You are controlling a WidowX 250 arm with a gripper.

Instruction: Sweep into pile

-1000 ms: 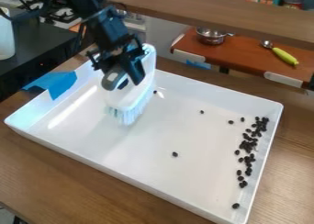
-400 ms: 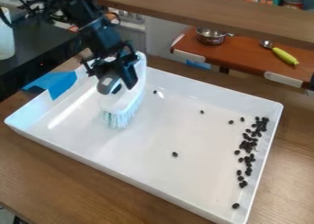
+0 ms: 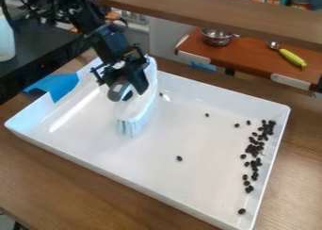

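The brush (image 3: 135,110) went a little toward the view's left side, then came back toward the right. The pincer (image 3: 131,82) moved along with it. Now the brush's bristles (image 3: 132,126) sit a bit closer to the tray's front edge (image 3: 119,176) than at first.

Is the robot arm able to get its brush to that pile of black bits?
Probably yes: only a few strays lie on the tray floor between the brush and the pile, nothing tall.
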